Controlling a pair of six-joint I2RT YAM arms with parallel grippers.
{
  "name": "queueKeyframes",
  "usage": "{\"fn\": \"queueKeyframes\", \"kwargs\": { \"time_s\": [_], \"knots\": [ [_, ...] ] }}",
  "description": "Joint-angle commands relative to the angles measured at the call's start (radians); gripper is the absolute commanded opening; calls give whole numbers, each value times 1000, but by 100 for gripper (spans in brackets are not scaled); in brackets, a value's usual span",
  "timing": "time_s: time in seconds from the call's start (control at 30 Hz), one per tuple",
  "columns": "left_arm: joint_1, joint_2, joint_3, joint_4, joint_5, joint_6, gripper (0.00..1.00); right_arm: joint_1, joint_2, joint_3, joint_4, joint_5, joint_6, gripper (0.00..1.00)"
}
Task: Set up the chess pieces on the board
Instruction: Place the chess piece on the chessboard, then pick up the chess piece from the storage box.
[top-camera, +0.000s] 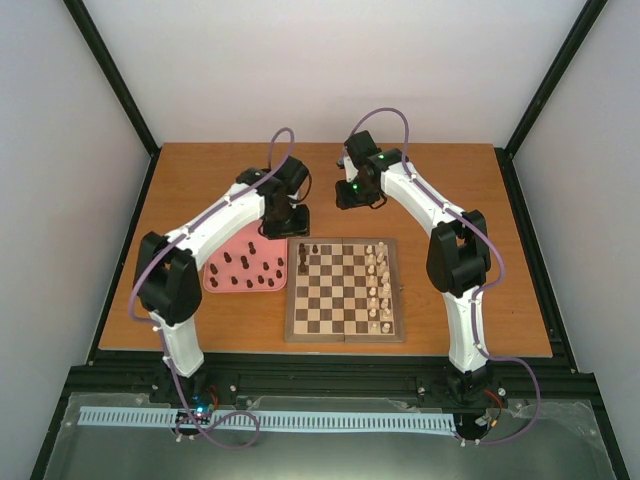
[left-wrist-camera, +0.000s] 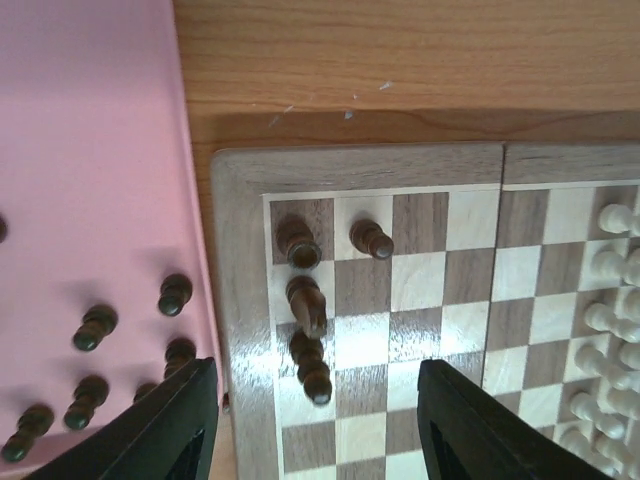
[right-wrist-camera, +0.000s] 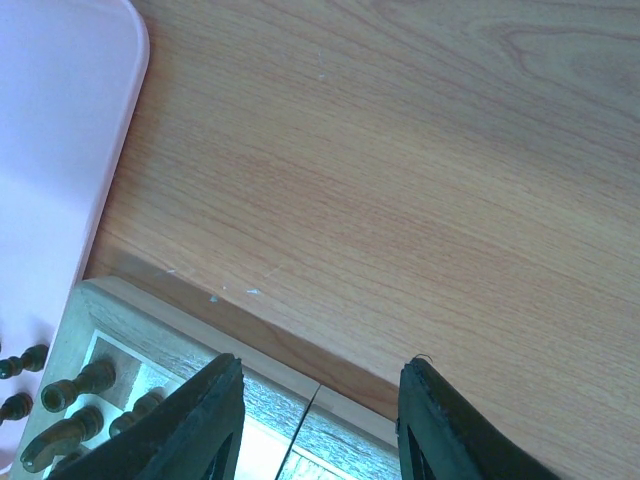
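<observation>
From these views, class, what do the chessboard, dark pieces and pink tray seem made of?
Chessboard: wood, visible grain, light sheen. Dark chess pieces: probably turned wood, glossy brown highlights. Pink tray: likely plastic, smooth, uniform colour, rounded corner.

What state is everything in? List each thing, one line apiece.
left tool: open, empty, above the board.
right tool: open, empty.
dark pieces: four on the board, the others on the pink tray.
white pieces: lined up along the board's right side.
board: lying flat, partly set.
</observation>
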Motion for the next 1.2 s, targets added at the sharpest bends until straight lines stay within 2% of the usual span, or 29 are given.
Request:
{"fn": "queueKeyframes", "kwargs": {
  "time_s": [0.0,0.07,0.13,0.33,0.43,0.5,0.77,0.87,1.17],
  "knots": [
    [26,-96,27,-68,-63,20,58,-7,-48,15,1,-6,14,43],
    [70,-137,-8,-72,-75,27,61,0,-47,37,-9,-2,12,43],
    [129,-177,-43,-71,-81,40,68,18,-44,61,-21,4,6,44],
    [326,-289,-133,-61,-105,96,73,130,4,177,-83,-1,0,44],
    [416,-353,-184,-39,-109,103,80,196,41,236,-102,-16,2,45],
    [475,-393,-213,-32,-110,108,89,237,71,286,-112,-32,8,45],
    [667,-494,-331,-5,-67,152,93,366,202,427,-89,-76,41,45],
    [760,-511,-398,19,-3,163,93,395,249,436,-58,-82,51,46],
    [778,-537,-478,61,69,139,93,423,359,502,2,-112,68,48]
  ]
}}
